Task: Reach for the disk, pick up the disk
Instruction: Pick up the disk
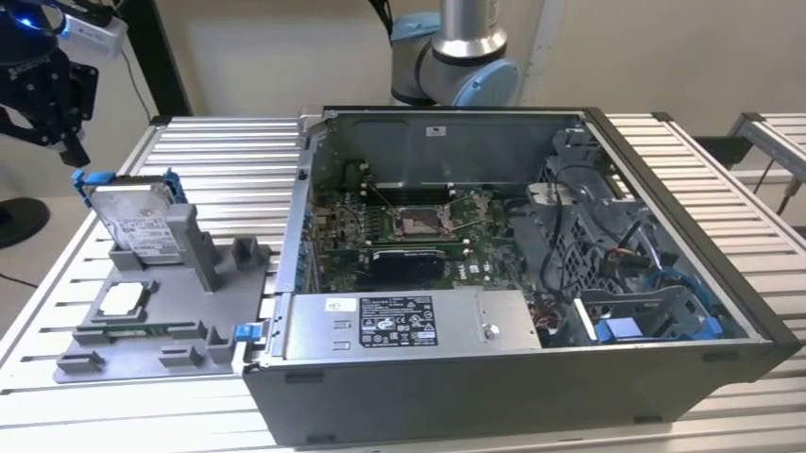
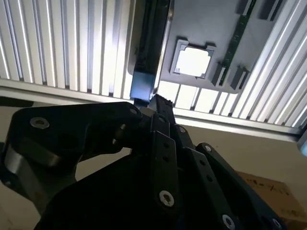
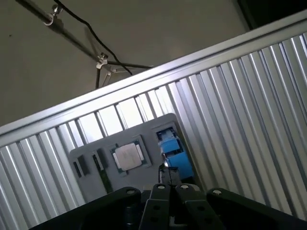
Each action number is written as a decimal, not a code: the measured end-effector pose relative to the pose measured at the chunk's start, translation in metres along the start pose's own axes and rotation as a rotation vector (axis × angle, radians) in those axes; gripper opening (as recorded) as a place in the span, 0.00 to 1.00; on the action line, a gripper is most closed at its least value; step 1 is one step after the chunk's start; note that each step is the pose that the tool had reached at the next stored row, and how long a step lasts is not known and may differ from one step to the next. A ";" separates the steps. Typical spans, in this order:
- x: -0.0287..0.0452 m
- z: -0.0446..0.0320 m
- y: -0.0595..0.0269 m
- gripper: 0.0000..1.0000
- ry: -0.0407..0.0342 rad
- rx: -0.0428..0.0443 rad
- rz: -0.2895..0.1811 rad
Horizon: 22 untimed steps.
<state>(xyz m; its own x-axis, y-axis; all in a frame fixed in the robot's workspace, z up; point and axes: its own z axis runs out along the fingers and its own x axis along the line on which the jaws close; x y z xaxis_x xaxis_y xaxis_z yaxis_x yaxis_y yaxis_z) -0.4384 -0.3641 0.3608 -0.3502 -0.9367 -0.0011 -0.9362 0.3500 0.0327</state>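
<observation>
**Line up over the standing disk before gripping**

The black gripper [image 1: 45, 142] hovers with its fingers closed and empty, just above and towards the exterior view's left of the disk [image 1: 134, 223]. The disk is a flat silver metal hard drive with a white label and a blue plastic bracket. It stands on edge in a slot of the grey plastic holder [image 1: 202, 283] on the ribbed metal surface [image 1: 214, 151].

A clean reach probably means centring the jaws over the disk's top edge and squaring them to its flat faces. Coming straight down would keep clear of the holder's posts. The small square silver chip [image 1: 123, 300] lies lower in the same holder and is best avoided.
</observation>
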 end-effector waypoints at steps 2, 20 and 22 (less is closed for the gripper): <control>-0.0001 0.0001 0.0000 0.00 -0.0015 0.0060 -0.021; -0.0013 0.0020 -0.0002 1.00 -0.0112 0.0342 -0.126; -0.0013 0.0020 -0.0004 1.00 -0.0111 0.0341 -0.126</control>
<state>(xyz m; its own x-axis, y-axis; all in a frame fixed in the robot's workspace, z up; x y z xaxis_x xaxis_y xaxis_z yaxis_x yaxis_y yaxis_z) -0.4376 -0.3630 0.3588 -0.2303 -0.9730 -0.0141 -0.9731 0.2303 -0.0024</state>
